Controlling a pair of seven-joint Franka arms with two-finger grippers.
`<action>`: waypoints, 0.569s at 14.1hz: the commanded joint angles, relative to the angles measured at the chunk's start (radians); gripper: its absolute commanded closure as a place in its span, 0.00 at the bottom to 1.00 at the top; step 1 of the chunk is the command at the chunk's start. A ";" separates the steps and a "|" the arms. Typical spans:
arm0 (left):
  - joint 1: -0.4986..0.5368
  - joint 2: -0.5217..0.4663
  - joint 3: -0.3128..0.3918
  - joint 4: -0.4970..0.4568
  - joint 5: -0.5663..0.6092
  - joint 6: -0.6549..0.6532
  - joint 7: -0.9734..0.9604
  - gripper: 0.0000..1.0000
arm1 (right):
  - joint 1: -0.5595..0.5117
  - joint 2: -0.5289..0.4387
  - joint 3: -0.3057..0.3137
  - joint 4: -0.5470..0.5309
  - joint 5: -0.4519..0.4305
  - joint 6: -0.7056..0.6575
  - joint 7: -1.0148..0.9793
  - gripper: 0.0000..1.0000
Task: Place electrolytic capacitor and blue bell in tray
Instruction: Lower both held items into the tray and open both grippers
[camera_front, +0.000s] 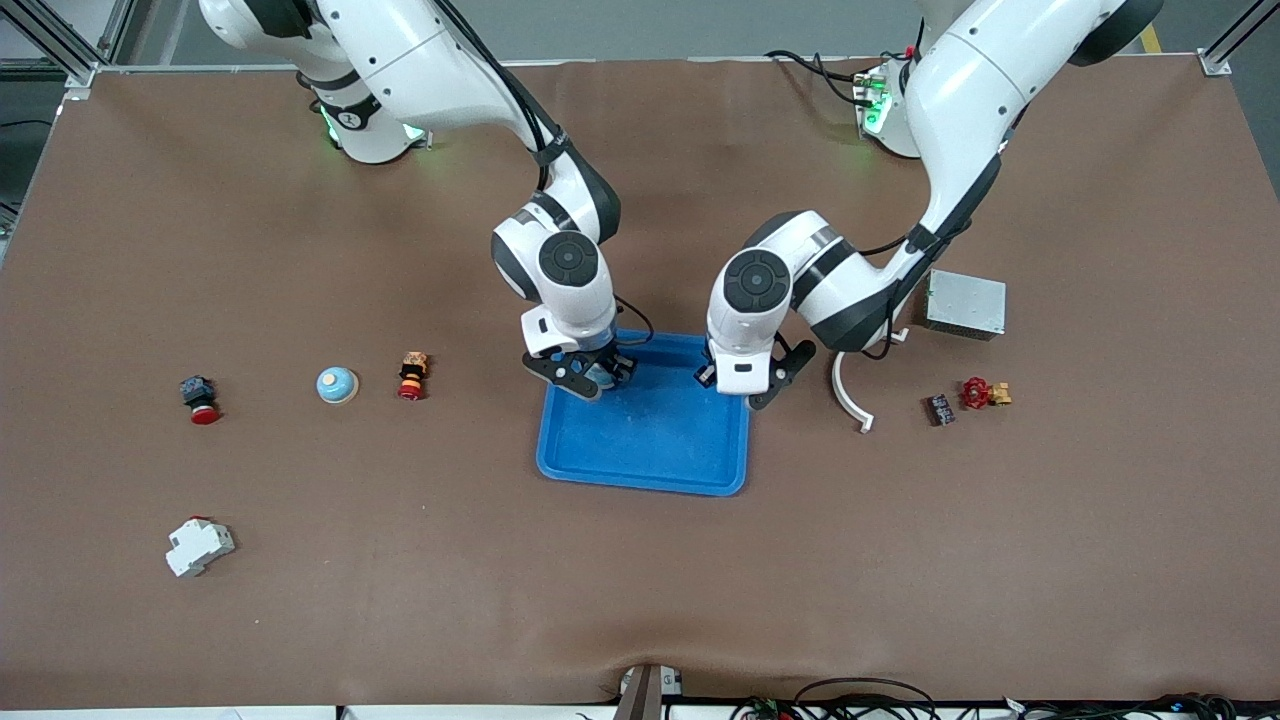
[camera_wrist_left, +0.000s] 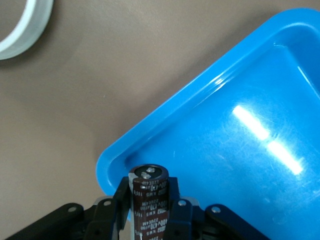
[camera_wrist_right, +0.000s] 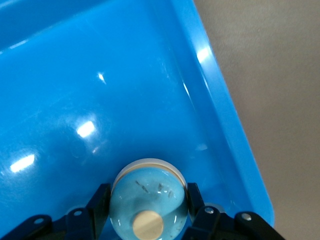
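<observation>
Bells first: we've got the right gripper (camera_front: 583, 378) clamped on the blue bell (camera_wrist_right: 148, 200), low over the tray (camera_front: 640, 455) by the corner nearest the right arm's base, presumably ready to release. Another bell (camera_front: 337, 385) sits out on the tabletop toward the right arm's end. Over the tray's other base-side corner, the left gripper (camera_wrist_left: 149, 202) pinches the electrolytic capacitor (camera_wrist_left: 149, 199) on its side. From the front its fingertips are hidden, so we can't tell how high it hangs.

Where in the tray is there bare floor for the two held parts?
The tray floor is bare throughout. The right gripper holds the blue bell over one corner; the left gripper holds the electrolytic capacitor over the neighbouring corner. Crowding is only there.
</observation>
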 joint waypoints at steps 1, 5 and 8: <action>-0.011 0.029 0.001 0.025 0.024 0.007 -0.021 1.00 | 0.024 0.046 -0.013 0.044 -0.012 -0.005 0.039 1.00; -0.028 0.058 0.005 0.024 0.030 0.062 -0.038 1.00 | 0.023 0.077 -0.018 0.066 -0.013 -0.001 0.039 0.00; -0.028 0.068 0.005 0.022 0.031 0.064 -0.056 1.00 | 0.021 0.060 -0.016 0.108 -0.012 -0.052 0.027 0.00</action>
